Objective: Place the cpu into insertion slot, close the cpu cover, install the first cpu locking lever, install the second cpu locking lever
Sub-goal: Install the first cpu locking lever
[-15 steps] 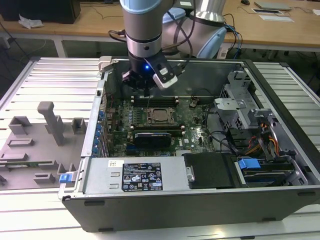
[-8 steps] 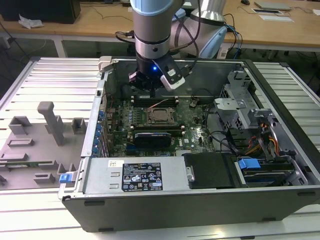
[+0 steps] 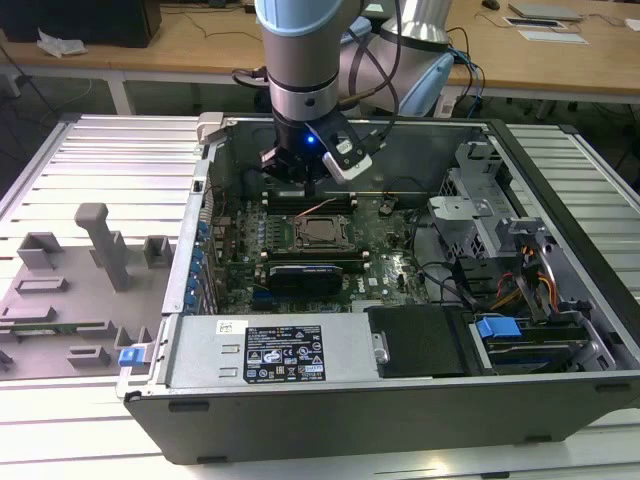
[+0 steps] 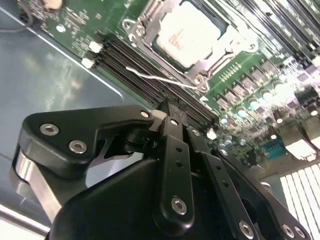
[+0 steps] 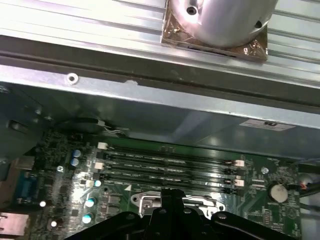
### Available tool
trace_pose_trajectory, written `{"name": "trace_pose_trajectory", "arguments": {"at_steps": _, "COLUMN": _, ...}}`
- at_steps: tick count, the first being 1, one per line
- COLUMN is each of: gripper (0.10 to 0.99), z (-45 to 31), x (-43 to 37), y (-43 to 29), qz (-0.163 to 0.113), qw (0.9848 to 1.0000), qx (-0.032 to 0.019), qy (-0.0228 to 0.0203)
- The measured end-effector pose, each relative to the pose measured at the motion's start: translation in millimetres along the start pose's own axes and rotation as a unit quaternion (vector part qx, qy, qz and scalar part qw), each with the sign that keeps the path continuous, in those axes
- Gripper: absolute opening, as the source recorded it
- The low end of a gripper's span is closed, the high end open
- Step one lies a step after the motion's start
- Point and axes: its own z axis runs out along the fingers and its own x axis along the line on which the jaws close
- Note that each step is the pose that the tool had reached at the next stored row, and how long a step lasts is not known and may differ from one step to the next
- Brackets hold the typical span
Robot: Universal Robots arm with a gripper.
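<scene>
One thin locking lever (image 4: 160, 79) sticks out from the insertion slot (image 4: 150, 46) corner over the memory slots (image 4: 125, 57), just beyond the gripper (image 4: 167, 111), jaws pinched together and empty. The cpu (image 4: 187, 32) sits mid-motherboard (image 4: 240, 67), cpu cover (image 4: 225, 48) down.

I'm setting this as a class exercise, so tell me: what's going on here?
A robot arm's shut gripper hangs inside an open computer case, just above the memory slots. The cpu is seated on the motherboard with the cpu cover down around it. A thin wire locking lever sticks out over the memory slots near the gripper, unlatched.
</scene>
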Motion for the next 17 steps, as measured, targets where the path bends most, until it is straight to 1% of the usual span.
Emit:
{"name": "trace_pose_trajectory", "arguments": {"at_steps": 1, "gripper": 0.106, "z": 0.2, "x": 0.0, "y": 0.0, "qz": -0.002, "qw": 1.0000, "qx": 0.0014, "qy": -0.0062}}
{"name": "trace_pose_trajectory", "arguments": {"at_steps": 2, "gripper": 0.106, "z": 0.4, "x": 0.0, "y": -0.1, "qz": -0.003, "qw": 0.9999, "qx": 0.0026, "qy": -0.0107}}
{"name": "trace_pose_trajectory", "arguments": {"at_steps": 3, "gripper": 0.106, "z": 0.7, "x": 0.0, "y": -0.1, "qz": -0.007, "qw": 0.9997, "qx": 0.0065, "qy": -0.0229}}
{"name": "trace_pose_trajectory", "arguments": {"at_steps": 4, "gripper": 0.106, "z": 1.0, "x": 0.1, "y": -0.2, "qz": -0.009, "qw": 0.9994, "qx": 0.0092, "qy": -0.0312}}
{"name": "trace_pose_trajectory", "arguments": {"at_steps": 5, "gripper": 0.106, "z": 1.6, "x": 0.2, "y": -0.3, "qz": -0.011, "qw": 0.9992, "qx": 0.0106, "qy": -0.0377}}
{"name": "trace_pose_trajectory", "arguments": {"at_steps": 6, "gripper": 0.106, "z": 3.1, "x": 0.4, "y": -0.7, "qz": -0.012, "qw": 0.9990, "qx": 0.0112, "qy": -0.0414}}
{"name": "trace_pose_trajectory", "arguments": {"at_steps": 10, "gripper": 0.106, "z": 8.1, "x": 0.9, "y": -2.0, "qz": -0.011, "qw": 0.9990, "qx": 0.0115, "qy": -0.0420}}
{"name": "trace_pose_trajectory", "arguments": {"at_steps": 12, "gripper": 0.106, "z": 9.2, "x": 0.6, "y": -2.0, "qz": -0.010, "qw": 0.9990, "qx": 0.0116, "qy": -0.0421}}
{"name": "trace_pose_trajectory", "arguments": {"at_steps": 17, "gripper": 0.106, "z": 12.3, "x": -3.0, "y": -1.7, "qz": -0.009, "qw": 0.9990, "qx": 0.0118, "qy": -0.0424}}
